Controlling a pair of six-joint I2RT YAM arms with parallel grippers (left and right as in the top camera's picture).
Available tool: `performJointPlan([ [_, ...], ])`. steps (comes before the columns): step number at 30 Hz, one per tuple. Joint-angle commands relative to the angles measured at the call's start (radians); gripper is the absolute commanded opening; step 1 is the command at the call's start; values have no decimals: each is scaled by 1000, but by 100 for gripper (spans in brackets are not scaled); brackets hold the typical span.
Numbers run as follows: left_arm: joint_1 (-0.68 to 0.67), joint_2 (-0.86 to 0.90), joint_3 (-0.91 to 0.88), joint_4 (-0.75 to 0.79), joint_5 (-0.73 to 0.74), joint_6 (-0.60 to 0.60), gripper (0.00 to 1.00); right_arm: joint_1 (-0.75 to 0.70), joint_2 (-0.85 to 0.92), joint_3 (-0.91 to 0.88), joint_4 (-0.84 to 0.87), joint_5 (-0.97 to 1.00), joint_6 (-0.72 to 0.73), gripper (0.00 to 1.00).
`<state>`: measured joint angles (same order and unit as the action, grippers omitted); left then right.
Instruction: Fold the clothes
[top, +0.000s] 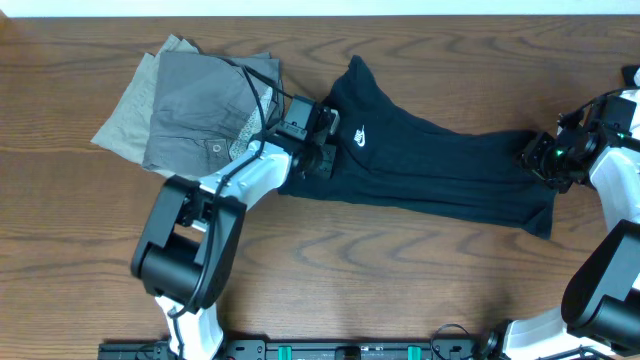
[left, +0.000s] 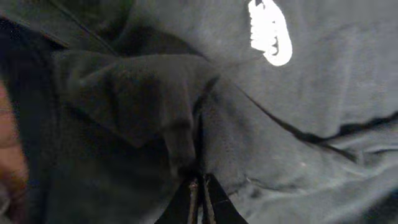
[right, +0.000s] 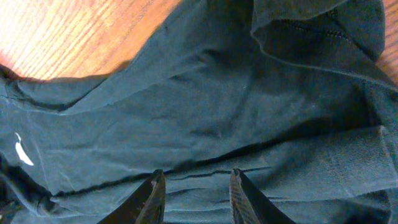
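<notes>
The clothes' long black trousers (top: 440, 170) lie across the table, white logo (top: 358, 135) near their left end. In the left wrist view the logo (left: 270, 31) shows above a bunched ridge of the black trousers (left: 155, 106). That ridge runs into my left gripper (left: 200, 182), which is shut on it. From overhead, that left gripper (top: 328, 155) sits at the waist end. My right gripper (top: 533, 155) is at the leg end. In its wrist view the right gripper (right: 196, 183) stands open, with the wrinkled black trousers (right: 205, 106) lying between its fingers.
A folded grey piece (top: 200, 110) with a buttoned waistband lies on a khaki piece (top: 125, 115) at the back left. A black cable (top: 255, 95) crosses the grey piece. The wooden table (top: 400, 270) shows in front of the trousers.
</notes>
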<state>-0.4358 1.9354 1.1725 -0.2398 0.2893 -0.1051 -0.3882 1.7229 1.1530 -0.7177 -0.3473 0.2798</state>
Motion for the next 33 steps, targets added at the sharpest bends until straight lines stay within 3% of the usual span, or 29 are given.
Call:
performJointPlan([
  [1,-4,-77,6,-9,16,-5,6,10,-22,11,-1,0,-12,33],
  [23,-97,-13,6,218,-50,-5,7,10,-22,10,2,0,-12,34],
  [25,-97,-10,6,231,-53,-5,17,10,-22,10,2,0,-12,34],
  [28,-97,-11,6,262,-66,-2,57,10,-22,10,2,0,-12,34],
  [31,-89,-20,18,247,-66,-1,71,10,-22,10,-1,0,-12,34],
  [33,-84,-35,31,197,-66,-1,72,10,-22,10,-6,0,-12,34],
])
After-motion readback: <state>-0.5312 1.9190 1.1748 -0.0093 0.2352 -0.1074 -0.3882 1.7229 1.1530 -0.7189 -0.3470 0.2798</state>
